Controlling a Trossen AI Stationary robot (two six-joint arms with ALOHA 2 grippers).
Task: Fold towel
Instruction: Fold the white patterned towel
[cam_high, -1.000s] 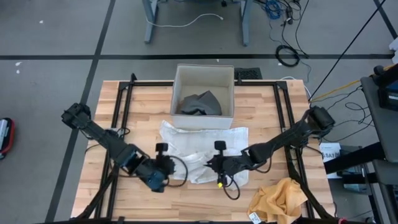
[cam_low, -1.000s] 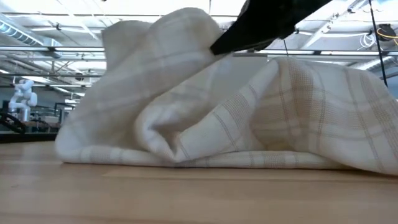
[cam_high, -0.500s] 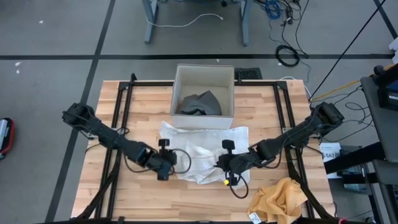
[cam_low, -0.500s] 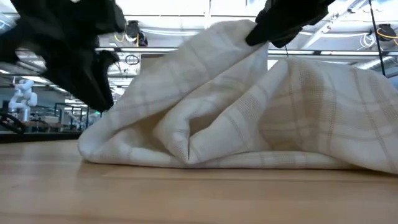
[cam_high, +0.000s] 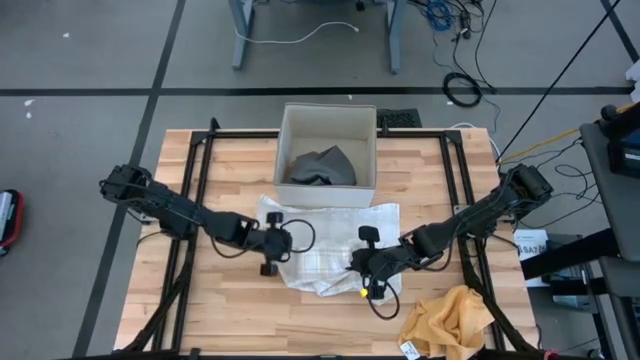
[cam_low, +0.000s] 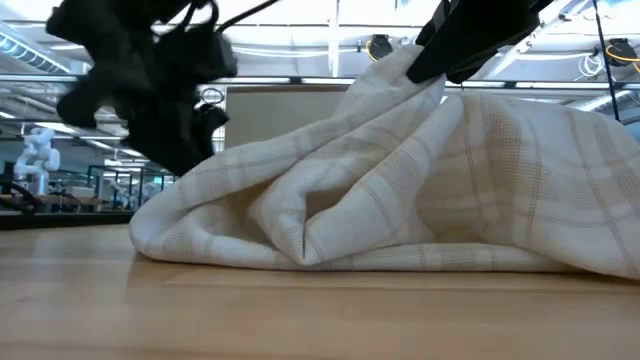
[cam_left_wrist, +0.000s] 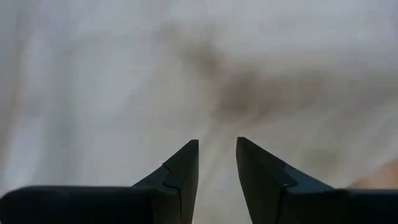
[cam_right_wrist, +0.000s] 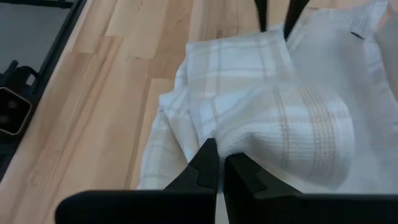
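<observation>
Wooden surface (cam_high: 200, 310) carries one white towel (cam_high: 330, 250) beside one box (cam_high: 328, 152); we see our right gripper (cam_high: 362, 283) clamped on it, left gripper (cam_high: 272, 243) jaws apart above it.

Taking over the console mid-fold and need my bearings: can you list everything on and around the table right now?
white plaid towel: one, white with tan checks, bunched at the table's middle, below the bin
bin: one, off-white, at the table's far edge
grey cloth: one, dark grey, crumpled inside the bin
yellow cloth: one, mustard, at the table's near right corner
table: one, light wood with a black frame
left claw: black, fingers partly apart, moving above the towel's left part
right claw: black, shut on a raised fold at the towel's near right side
</observation>
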